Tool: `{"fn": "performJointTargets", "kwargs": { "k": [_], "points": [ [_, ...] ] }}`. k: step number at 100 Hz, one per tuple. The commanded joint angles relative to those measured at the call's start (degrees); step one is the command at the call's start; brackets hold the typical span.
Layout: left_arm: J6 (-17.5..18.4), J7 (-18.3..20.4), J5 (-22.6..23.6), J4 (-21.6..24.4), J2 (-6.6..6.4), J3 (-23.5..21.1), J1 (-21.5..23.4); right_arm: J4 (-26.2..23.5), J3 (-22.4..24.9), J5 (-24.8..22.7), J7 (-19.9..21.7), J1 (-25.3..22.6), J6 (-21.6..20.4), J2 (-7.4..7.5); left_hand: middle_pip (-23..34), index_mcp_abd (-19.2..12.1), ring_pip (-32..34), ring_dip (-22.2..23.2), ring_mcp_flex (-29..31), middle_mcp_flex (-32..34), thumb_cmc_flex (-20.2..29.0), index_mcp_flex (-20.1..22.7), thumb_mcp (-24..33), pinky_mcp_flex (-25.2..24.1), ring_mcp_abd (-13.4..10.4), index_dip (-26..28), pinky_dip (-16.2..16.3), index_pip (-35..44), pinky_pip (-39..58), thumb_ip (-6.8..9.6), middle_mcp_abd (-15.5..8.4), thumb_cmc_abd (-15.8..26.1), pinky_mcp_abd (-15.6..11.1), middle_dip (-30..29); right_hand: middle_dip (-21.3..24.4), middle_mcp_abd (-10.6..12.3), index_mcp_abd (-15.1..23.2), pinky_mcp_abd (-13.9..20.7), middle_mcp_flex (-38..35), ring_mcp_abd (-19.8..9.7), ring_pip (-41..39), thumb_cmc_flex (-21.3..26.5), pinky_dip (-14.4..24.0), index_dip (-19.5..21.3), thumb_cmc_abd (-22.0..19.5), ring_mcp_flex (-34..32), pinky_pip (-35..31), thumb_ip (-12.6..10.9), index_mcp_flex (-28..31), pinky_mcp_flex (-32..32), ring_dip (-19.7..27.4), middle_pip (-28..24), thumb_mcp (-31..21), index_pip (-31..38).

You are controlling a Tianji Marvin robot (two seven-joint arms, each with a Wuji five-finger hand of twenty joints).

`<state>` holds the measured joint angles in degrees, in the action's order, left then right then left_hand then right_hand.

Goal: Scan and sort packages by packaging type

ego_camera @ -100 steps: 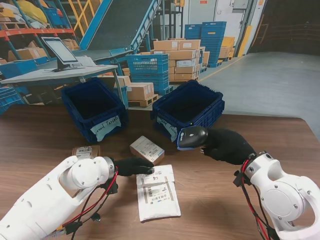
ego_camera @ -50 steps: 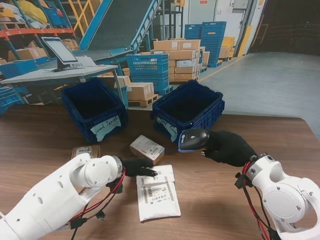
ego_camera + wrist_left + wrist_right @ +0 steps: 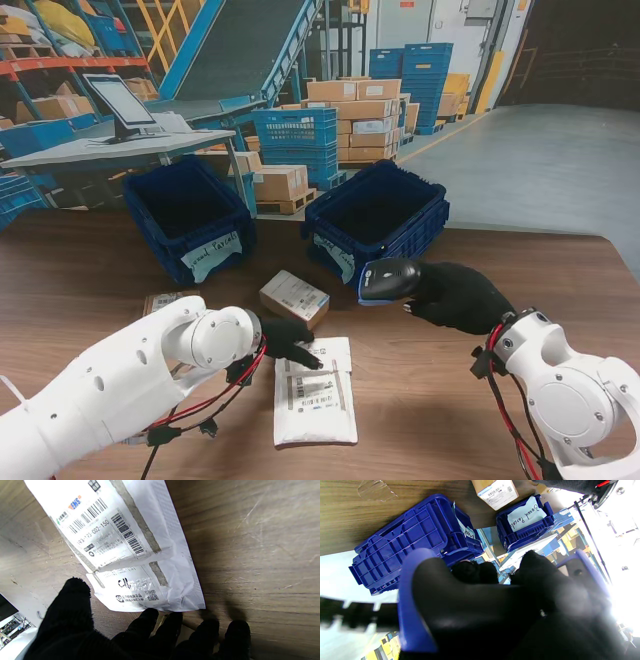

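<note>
Here, a white padded mailer (image 3: 316, 391) lies flat on the brown wooden table (image 3: 80, 280), nearest to me and just right of the left arm; its shipping label (image 3: 105, 533) carries barcodes, an orange-and-blue "EMS" mark and the number "193-133-002-150", while a second slip nearer the fingers bears a handwritten scrawl that cannot be read for certain. The mailer is creased at its corner, with grey tape strips running across it. The left hand (image 3: 287, 338), in a black glove, has its fingers (image 3: 147, 625) spread apart and lowered at the mailer's far edge — the wrist view shows the tips at the edge, holding nothing. The right hand (image 3: 455, 293) is clamped around a black-and-blue barcode scanner (image 3: 385, 279), its head turned toward the robot's left and raised off the table. A small cardboard box (image 3: 293, 297) with a white label sits just beyond the mailer, and a second brown parcel (image 3: 165, 301) lies farther left, partly hidden by the left arm. Two blue crates stand at the table's far side: the left crate (image 3: 190, 215) wears a paper tag reading "Boxed Parcels" — legible in the right wrist view — and the right crate (image 3: 376, 218) has a tag whose writing is only partly visible.
</note>
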<state>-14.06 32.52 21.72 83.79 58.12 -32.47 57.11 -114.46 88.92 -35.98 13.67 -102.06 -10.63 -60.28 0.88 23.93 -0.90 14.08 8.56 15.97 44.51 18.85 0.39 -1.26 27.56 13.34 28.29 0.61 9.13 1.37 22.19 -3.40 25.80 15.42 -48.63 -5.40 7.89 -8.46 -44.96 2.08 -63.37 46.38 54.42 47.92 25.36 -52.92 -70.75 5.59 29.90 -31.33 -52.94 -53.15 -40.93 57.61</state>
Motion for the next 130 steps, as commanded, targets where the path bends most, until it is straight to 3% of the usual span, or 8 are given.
{"fn": "performJointTargets", "kwargs": {
  "k": [1,21,38,43,59,74,94,130],
  "points": [
    [0.44,1.22,0.05,-1.27,0.48,1.37,1.07,-0.5,0.17,0.09,0.58,-0.46,-0.16,-0.36,2.85,1.26,7.36,3.03,4.95,4.65,-0.71,2.87,-0.89,-0.01,-4.11,1.49,-0.34,2.1,1.33,0.14,-0.73,-2.28,1.08,2.1,-0.34,0.2,4.09,-0.18,-0.25,0.49,-0.18,6.2,0.84,0.8,-5.25,0.06,-0.61,0.32,4.44,-0.06,0.23,0.38,-6.11,1.44],
    [0.7,-0.77,1.08,-2.5,1.08,4.54,-0.16,-0.62,0.75,0.41,0.48,-0.81,-0.31,-0.4,4.41,-0.43,10.19,6.09,9.6,9.69,1.64,6.24,0.99,1.14,-3.82,5.9,-1.28,4.63,4.44,1.53,-2.3,-7.29,1.31,6.87,-0.34,0.16,4.04,-0.19,-0.29,0.55,-0.21,6.22,0.87,0.9,-5.23,0.01,-0.64,0.33,4.49,-0.07,0.22,0.39,-6.16,1.38],
    [0.05,-3.12,2.49,-2.91,1.77,5.92,-0.18,-0.68,1.33,0.73,0.71,-0.99,-0.24,-0.39,7.16,-1.66,12.86,9.82,14.51,14.25,2.54,9.81,5.54,2.81,-4.03,11.07,-1.57,6.43,9.66,1.31,-3.49,-11.83,1.31,11.94,-0.36,0.15,3.91,-0.24,-0.28,0.52,-0.19,6.27,0.89,0.97,-5.19,0.06,-0.65,0.33,4.55,-0.03,0.22,0.38,-6.19,1.35],
    [-0.31,-3.54,2.57,-3.03,1.94,6.35,-0.26,-0.65,1.42,0.86,0.71,-0.98,-0.21,-0.4,7.71,-1.88,13.04,11.0,15.57,15.02,0.83,10.58,10.33,2.98,-3.97,13.02,-2.8,6.33,11.36,-0.11,-3.65,-13.49,1.4,13.32,-0.35,0.09,3.85,-0.25,-0.32,0.61,-0.21,6.22,0.9,0.98,-5.18,0.05,-0.66,0.35,4.57,0.0,0.21,0.38,-6.18,1.33],
    [-0.05,-5.91,4.28,-3.43,2.38,5.98,1.05,-0.62,1.51,1.04,0.57,-0.89,-0.04,-0.45,17.45,-3.88,16.81,14.84,20.46,16.86,0.62,13.69,18.18,4.61,-4.89,16.78,-2.6,9.87,15.35,-1.5,-5.45,-17.51,1.5,17.43,-0.34,0.14,3.85,-0.28,-0.38,0.66,-0.25,6.22,0.92,1.0,-5.13,-0.01,-0.71,0.34,4.69,-0.03,0.2,0.37,-6.24,1.29],
    [-0.05,-7.13,5.47,-3.53,2.53,5.05,2.15,-0.56,1.5,1.27,0.39,-0.84,0.05,-0.5,27.73,-6.75,23.16,21.46,27.46,21.81,3.21,16.67,24.85,7.38,-6.05,23.43,-1.23,18.09,21.36,-0.95,-7.67,-21.81,1.93,21.93,-0.33,0.0,3.91,-0.31,-0.41,0.76,-0.29,6.22,0.94,1.03,-5.11,-0.02,-0.77,0.32,4.76,-0.05,0.18,0.39,-6.33,1.22],
    [0.35,-7.75,6.88,-3.36,2.4,4.43,3.01,-0.48,1.35,1.29,0.12,-0.67,0.07,-0.54,32.99,-9.99,26.47,25.46,31.76,26.14,7.02,15.73,26.07,9.02,-7.17,32.01,-1.24,32.63,25.65,-2.33,-9.87,-24.09,1.99,24.72,-0.33,-0.02,3.75,-0.34,-0.46,0.77,-0.32,6.18,0.96,1.07,-5.02,-0.05,-0.8,0.34,4.84,-0.02,0.17,0.37,-6.38,1.17],
    [-2.63,-9.01,9.83,2.36,2.18,-2.98,7.63,-0.64,1.07,1.04,0.26,-0.46,0.32,-0.51,16.35,-6.55,15.25,15.25,20.58,14.53,2.69,12.55,17.01,5.05,-6.69,9.06,-2.74,9.73,21.8,-1.5,-6.48,-15.59,0.37,11.19,-0.35,-0.02,3.77,-0.43,-0.48,0.76,-0.33,6.18,0.95,1.09,-5.01,-0.07,-0.82,0.36,4.86,-0.03,0.18,0.35,-6.41,1.09]
  ]
}}
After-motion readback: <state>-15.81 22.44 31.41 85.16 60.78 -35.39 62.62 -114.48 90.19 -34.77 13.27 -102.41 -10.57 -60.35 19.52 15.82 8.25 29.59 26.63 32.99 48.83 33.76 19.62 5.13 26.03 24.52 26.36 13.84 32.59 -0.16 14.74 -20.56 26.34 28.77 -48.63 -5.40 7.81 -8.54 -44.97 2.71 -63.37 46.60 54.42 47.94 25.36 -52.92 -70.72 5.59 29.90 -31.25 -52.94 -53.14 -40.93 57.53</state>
